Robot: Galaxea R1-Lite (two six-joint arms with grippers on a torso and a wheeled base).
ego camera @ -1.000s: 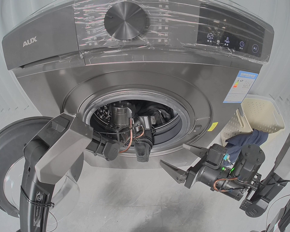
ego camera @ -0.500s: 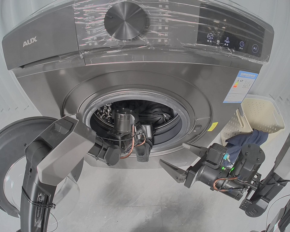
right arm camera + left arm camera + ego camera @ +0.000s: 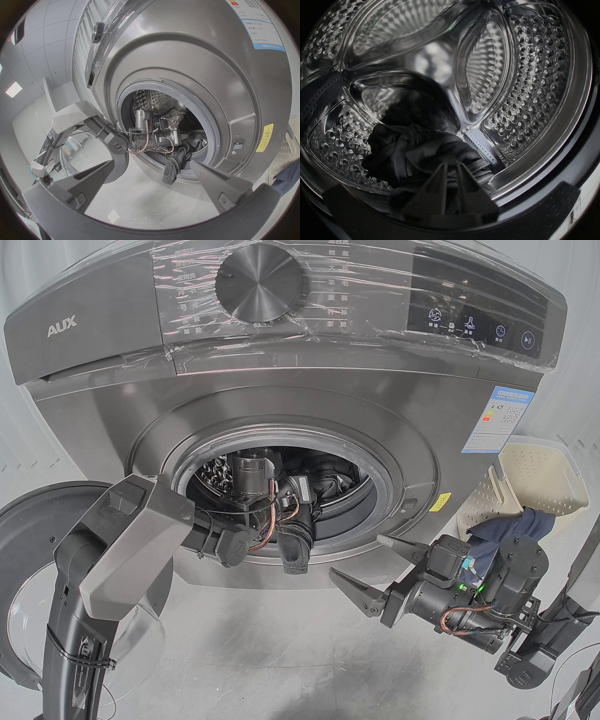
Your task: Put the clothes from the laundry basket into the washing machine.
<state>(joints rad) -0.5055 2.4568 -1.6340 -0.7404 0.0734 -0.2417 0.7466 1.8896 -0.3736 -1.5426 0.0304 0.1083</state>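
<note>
Grey floor [image 3: 281,640]; the washing machine [image 3: 300,396] stands open, with dark clothes [image 3: 425,153] in its drum and a blue garment [image 3: 519,527] over the laundry basket [image 3: 550,477]. The left gripper [image 3: 451,165] is closed inside the drum, and the right gripper [image 3: 356,557] is spread wide outside. The left gripper has stayed at about the same height.

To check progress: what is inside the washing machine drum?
Dark clothes lie low in the drum, the left gripper near them; one piece hangs out over the door rim. Anything beneath the pile is covered.

- Grey metal front-loading washing machine [image 3: 375,427] fills the centre, its door [image 3: 37,540] open at lower left.
- Dark crumpled clothes [image 3: 425,153] lie low in the drum [image 3: 534,78]; one dark piece [image 3: 294,552] seemingly hangs over the rim.
- Cream perforated plastic laundry basket [image 3: 550,477] at right edge, navy garment [image 3: 522,524] draped over it.
</note>
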